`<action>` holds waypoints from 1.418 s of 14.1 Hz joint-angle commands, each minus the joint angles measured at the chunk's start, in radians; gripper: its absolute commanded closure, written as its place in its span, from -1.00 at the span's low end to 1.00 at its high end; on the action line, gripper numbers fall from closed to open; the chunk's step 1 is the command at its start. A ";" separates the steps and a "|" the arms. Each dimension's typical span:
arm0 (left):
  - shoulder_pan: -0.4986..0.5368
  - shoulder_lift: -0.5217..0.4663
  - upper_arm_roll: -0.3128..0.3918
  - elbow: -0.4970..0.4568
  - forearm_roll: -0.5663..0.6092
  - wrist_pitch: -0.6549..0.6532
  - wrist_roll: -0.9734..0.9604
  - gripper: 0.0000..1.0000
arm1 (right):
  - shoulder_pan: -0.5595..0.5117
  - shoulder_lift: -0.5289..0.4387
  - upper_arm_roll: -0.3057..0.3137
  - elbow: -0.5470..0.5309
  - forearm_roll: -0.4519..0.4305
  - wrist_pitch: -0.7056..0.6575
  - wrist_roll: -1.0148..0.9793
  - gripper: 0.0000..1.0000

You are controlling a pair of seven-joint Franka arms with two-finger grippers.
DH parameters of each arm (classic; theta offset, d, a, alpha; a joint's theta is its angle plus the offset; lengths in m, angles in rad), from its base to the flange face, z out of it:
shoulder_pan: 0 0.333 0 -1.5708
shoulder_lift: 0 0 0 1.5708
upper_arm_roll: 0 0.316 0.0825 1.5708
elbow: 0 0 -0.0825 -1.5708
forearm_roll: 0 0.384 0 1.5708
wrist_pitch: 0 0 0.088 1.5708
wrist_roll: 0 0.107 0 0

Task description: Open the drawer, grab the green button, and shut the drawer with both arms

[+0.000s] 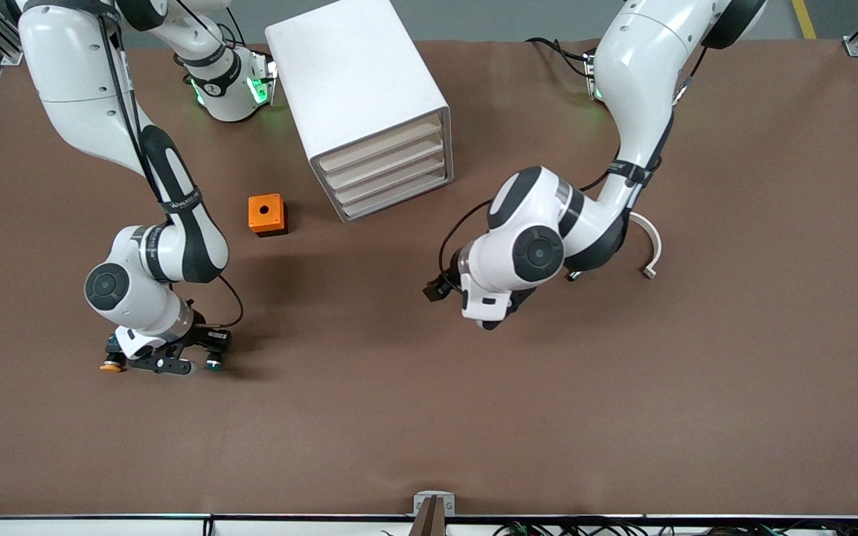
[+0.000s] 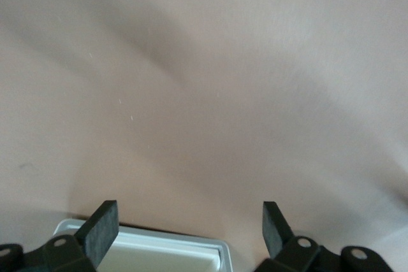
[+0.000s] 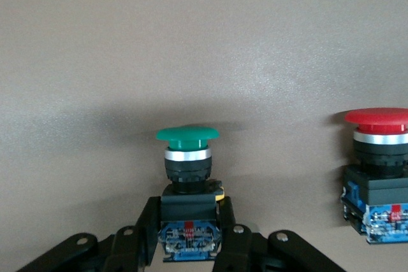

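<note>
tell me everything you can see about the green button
The green button has a rounded, mushroom-shaped green cap, a silvery ring below it, a black collar and a dark black-blue blocky body with a small red mark. It lies on its side, its body clamped between the right gripper fingers. A red-capped button lies beside it, apart, on the brown table.

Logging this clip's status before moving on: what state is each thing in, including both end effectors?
Drawers: all four shut.
Green button: on its side, gripped by its body.
Red button: lying on its side on the table, free.
Orange box: top hole empty.
Right end effector: shut on the green button.
Left end effector: open, empty, over the table.
</note>
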 commanded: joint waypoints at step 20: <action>0.502 -0.569 -0.007 -0.256 0.270 -0.487 0.926 -0.99 | -0.008 -0.056 -0.003 -0.021 0.025 -0.032 -0.017 -1.00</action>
